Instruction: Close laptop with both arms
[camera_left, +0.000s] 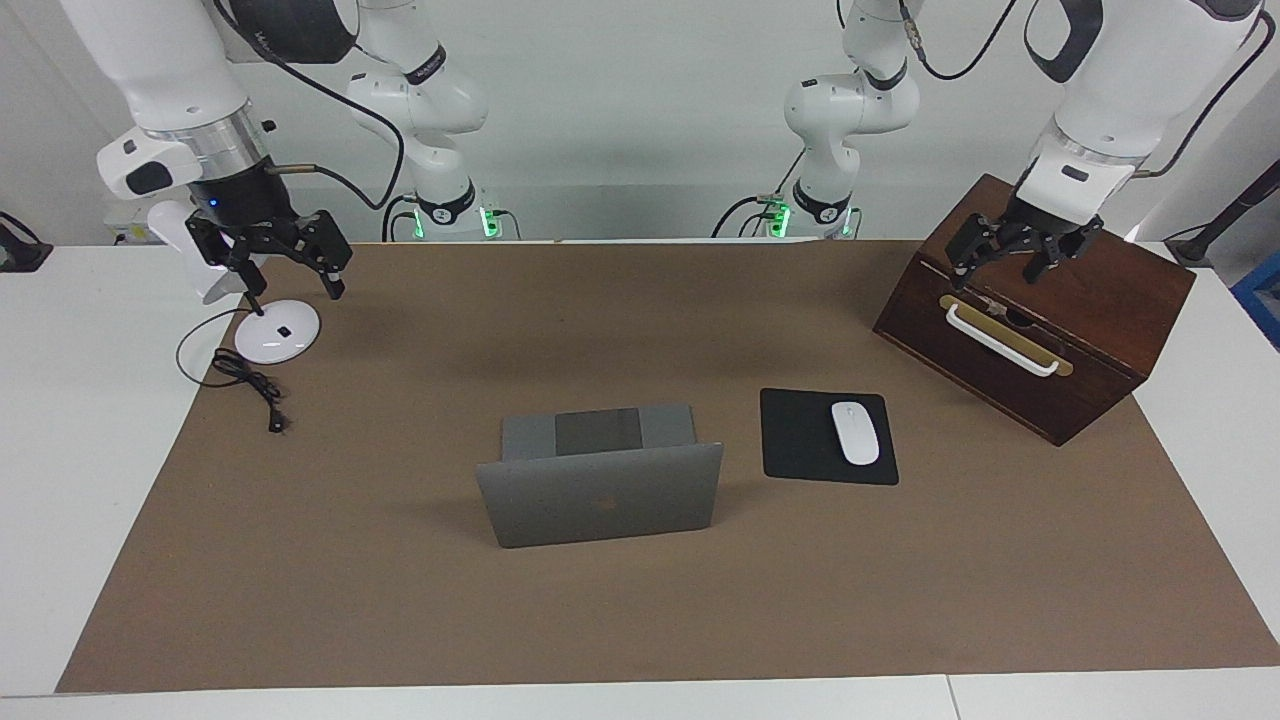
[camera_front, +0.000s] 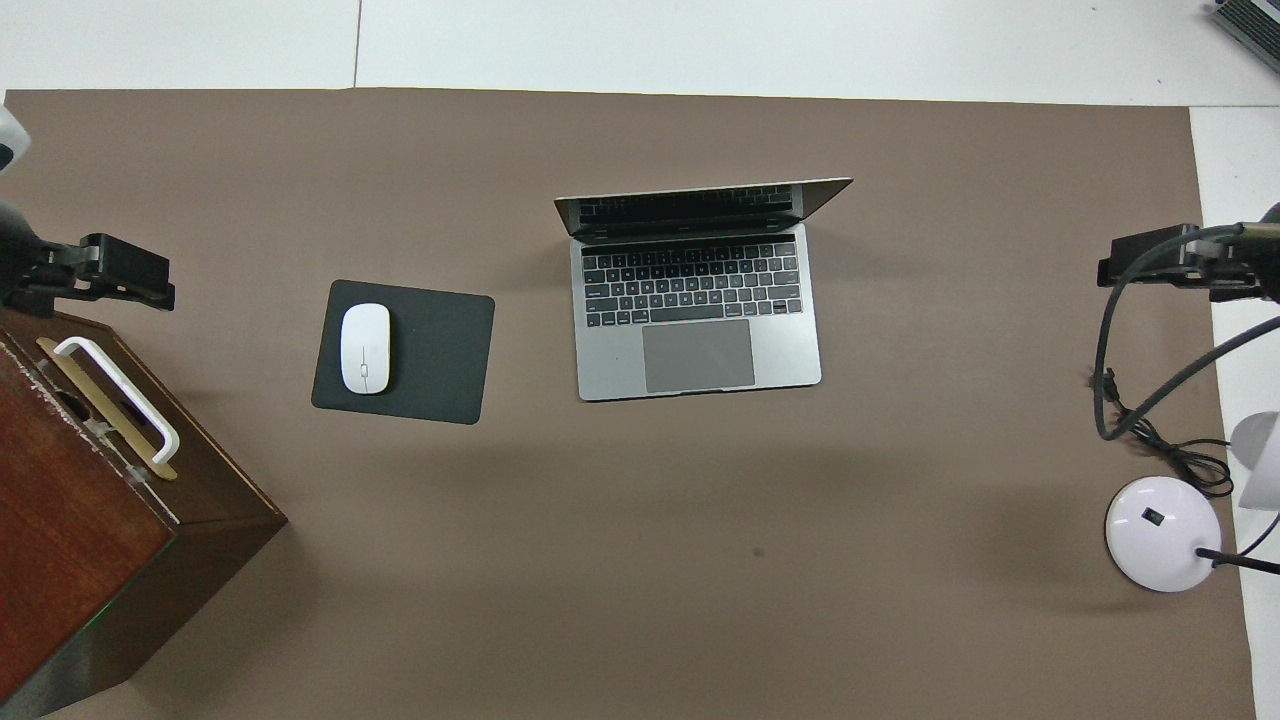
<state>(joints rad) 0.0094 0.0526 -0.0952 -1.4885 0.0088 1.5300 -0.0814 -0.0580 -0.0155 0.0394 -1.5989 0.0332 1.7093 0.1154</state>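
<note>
Facing view: laptop (camera_left: 600, 495) open mid-mat, untouched. Left gripper (camera_left: 1020, 255) beside wooden box (camera_left: 1100, 300), right gripper (camera_left: 290, 265) over mat's edge, both spread, parked, leaving lid clear.

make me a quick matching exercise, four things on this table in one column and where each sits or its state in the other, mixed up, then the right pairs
Things:
1. laptop
2. mouse
3. wooden box
4. lamp base

Place or state:
A. near the left gripper
B. on the black mouse pad
C. beside the coiled cord
D. lid up, keyboard showing

Pairs: 1-D, 2-B, 3-A, 4-C
</note>
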